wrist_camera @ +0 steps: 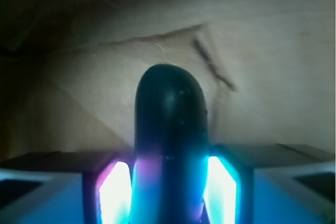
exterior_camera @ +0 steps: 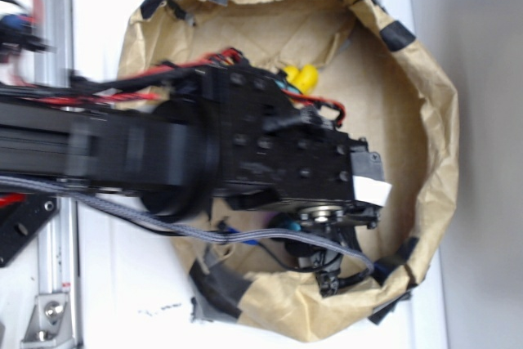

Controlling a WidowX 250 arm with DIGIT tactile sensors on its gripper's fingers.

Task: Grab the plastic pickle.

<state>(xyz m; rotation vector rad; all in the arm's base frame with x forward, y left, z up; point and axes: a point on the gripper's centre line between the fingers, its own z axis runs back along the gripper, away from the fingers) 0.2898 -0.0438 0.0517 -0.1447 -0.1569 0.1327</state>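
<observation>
Your end effector [wrist_camera: 169, 182] is the first thing to check, and the wrist view answers it: its two glowing pads [wrist_camera: 114, 192] sit tight against both flanks of the dark green, glossy, round-ended plastic pickle [wrist_camera: 169, 129], which stands up between them, so count it as clamped. Behind the pickle you see only creased brown paper [wrist_camera: 262, 66], with no gap visible at either pad.

Turning to the exterior view, your black arm [exterior_camera: 270, 153] reaches into a crumpled brown paper bag [exterior_camera: 425, 96] with black tape on its rim, standing on the white bench [exterior_camera: 122, 284]. The pickle is hidden under the wrist here. A small yellow rubber duck [exterior_camera: 301, 78] peeks out beyond the arm.

You appear to be at the gripping step. Next you'd want a straight lift, clear of the bag wall.
</observation>
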